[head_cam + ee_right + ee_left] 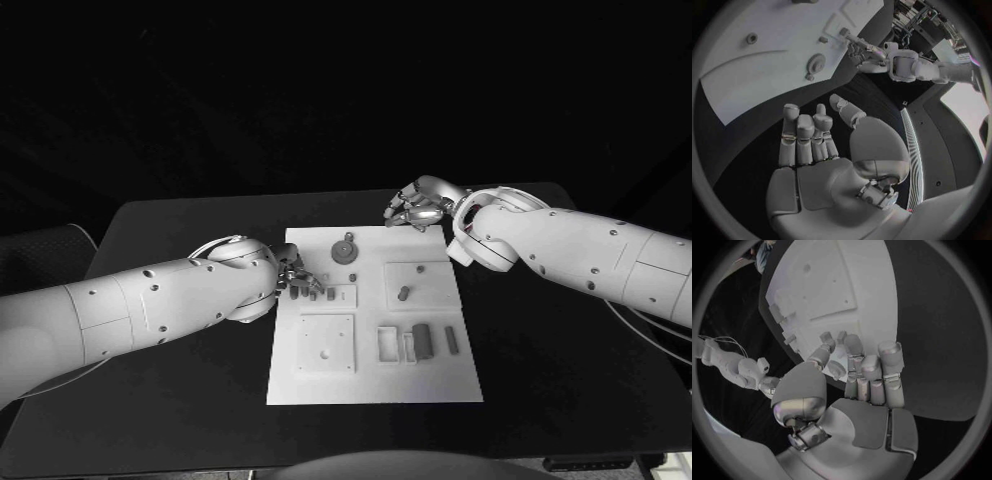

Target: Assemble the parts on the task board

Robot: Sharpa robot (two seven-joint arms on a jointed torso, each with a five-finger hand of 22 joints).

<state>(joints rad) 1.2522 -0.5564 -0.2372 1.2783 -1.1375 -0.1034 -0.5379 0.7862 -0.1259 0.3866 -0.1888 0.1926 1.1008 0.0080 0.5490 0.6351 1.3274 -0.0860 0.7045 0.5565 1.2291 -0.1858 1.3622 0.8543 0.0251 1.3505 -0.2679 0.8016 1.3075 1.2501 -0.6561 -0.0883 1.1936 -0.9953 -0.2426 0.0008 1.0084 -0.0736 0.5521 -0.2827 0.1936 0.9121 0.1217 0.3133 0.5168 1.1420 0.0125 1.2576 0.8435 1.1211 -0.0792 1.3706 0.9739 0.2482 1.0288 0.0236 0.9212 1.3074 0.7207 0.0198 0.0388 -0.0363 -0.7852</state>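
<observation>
Two robot hands at the far half of a white task board on a black counter.

The left robot hand (299,281) rests at the task board's (375,385) left edge, fingers close together and reaching onto the plate beside a small upright part (332,294); the left wrist view shows the fingertips (853,345) among small pegs, but whether it pinches one cannot be told. On the board, a round disc part (345,250) lies near the far edge, a peg (404,293) stands in a square recess right of centre, and dark block parts (424,339) sit in slots in the near half. The right robot hand (415,208) hovers off the board's far right corner, over the counter (173,230), fingers curled loosely and holding nothing.
</observation>
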